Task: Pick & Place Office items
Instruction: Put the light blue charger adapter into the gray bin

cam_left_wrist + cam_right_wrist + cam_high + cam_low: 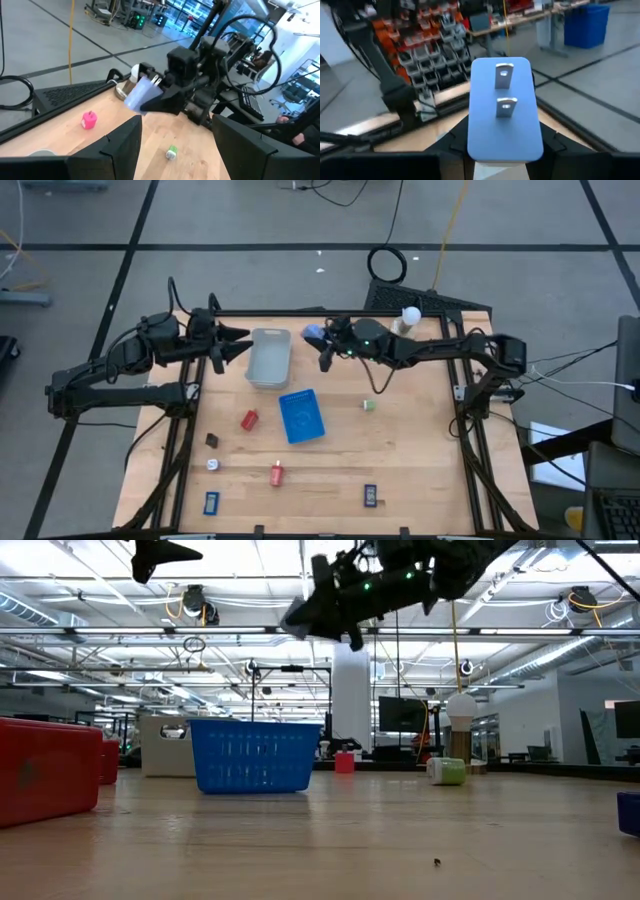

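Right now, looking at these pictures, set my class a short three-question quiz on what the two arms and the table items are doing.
1. True or false: the right gripper holds a pale blue plug up in the air.
2. Which is nearest the grey tray? A) the blue basket B) the green piece C) the red piece
3. Fill in: the left gripper hangs beside the tray, open and ____.

Key: 1 true; 2 A; 3 empty.
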Robot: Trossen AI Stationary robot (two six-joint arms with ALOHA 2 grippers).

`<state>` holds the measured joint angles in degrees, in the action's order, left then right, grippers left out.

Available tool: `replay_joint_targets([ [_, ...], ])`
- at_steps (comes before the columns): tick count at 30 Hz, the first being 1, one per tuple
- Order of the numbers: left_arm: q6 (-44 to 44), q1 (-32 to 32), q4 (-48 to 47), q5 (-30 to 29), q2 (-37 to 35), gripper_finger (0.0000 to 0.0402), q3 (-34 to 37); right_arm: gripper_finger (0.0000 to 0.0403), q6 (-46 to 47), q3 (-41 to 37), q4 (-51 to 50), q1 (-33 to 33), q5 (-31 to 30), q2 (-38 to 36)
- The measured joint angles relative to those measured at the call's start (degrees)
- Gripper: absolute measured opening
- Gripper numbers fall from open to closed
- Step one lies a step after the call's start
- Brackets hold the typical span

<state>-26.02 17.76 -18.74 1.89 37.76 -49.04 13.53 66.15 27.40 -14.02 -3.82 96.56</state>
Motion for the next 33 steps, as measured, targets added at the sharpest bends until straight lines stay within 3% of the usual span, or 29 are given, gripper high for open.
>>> replay_joint_targets([
  [9,0.2,0.1,2.7,-0.5,0.0,0.0243,0.0,0.0108,-3.5,14.7,-2.3,-1.0,5.4,11.4],
  [17,0.2,0.2,2.8,-0.6,0.0,0.0244,0.0,0.0108,-3.8,26.1,-3.5,-1.0,5.6,21.8],
  [33,0.1,0.2,2.6,-1.0,0.0,0.0243,0.0,0.0108,-0.8,30.9,0.9,-2.6,5.1,34.3],
])
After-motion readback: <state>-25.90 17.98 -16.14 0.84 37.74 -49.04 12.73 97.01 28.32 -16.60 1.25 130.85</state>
